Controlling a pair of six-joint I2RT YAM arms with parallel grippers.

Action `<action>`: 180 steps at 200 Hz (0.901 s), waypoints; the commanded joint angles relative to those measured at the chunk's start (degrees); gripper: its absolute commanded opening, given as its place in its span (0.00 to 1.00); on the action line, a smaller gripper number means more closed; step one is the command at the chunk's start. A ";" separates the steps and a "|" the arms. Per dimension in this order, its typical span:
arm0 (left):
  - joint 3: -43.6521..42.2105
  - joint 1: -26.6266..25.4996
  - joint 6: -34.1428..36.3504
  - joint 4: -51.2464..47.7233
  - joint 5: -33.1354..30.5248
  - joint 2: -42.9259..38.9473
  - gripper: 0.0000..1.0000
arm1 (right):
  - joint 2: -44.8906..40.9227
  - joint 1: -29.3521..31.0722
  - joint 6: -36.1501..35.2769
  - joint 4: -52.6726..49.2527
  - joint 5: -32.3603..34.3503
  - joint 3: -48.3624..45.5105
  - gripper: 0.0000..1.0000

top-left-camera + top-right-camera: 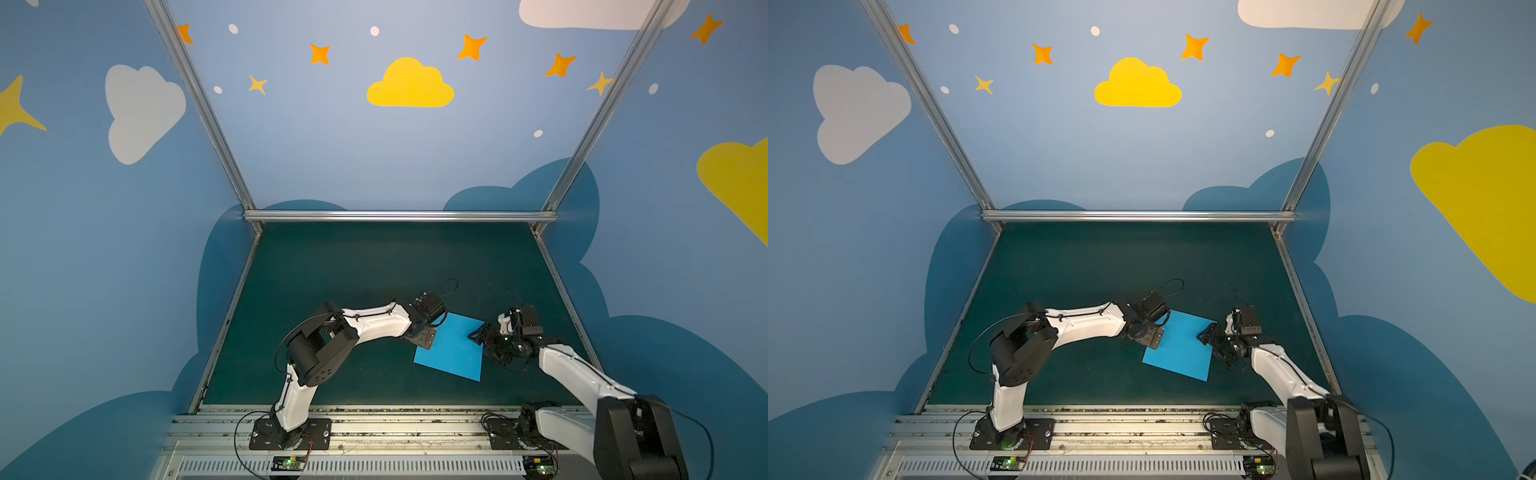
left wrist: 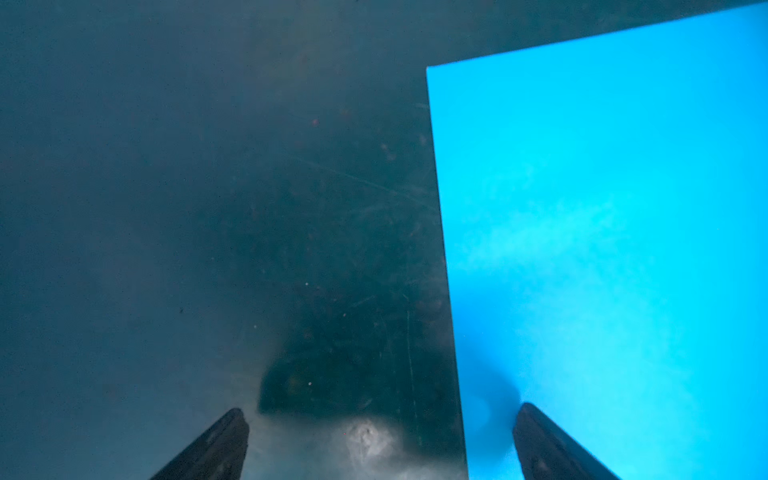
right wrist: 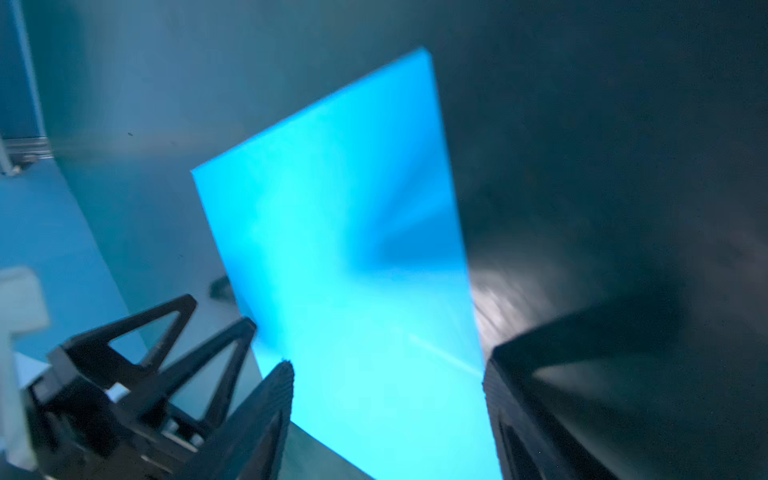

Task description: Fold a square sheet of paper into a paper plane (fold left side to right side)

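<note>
The square sheet of paper (image 1: 451, 349) lies flat on the desk (image 1: 353, 266) with the left claw (image 1: 424, 338) at its left edge and the right claw (image 1: 477, 336) at its right, both wide apart and empty, so I think the left one should pinch that edge softly before lifting it over.

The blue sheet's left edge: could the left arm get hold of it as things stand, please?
Probably yes: its jaws stand wide open astride that edge of the sheet, with nothing in between.
</note>
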 commanded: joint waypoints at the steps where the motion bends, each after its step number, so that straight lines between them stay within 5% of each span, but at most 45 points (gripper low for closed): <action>1: -2.00 0.50 0.81 -1.53 -0.27 1.31 1.00 | -5.06 1.11 3.52 -8.95 3.24 -2.95 0.75; 42: -2.27 0.88 0.93 -0.95 -0.18 1.34 1.00 | -10.48 5.87 10.81 -1.10 0.89 -11.14 0.74; 96: -1.92 0.94 0.86 -1.22 0.02 1.54 1.00 | 4.87 10.59 12.38 15.11 -0.51 -10.36 0.71; 146: -2.00 1.62 0.29 -1.77 0.46 -0.16 1.00 | 12.01 11.13 11.09 17.40 0.06 -5.06 0.71; 180: -4.12 3.98 -2.12 0.33 7.06 -6.46 1.00 | 14.77 11.22 11.04 18.82 -0.04 -5.01 0.71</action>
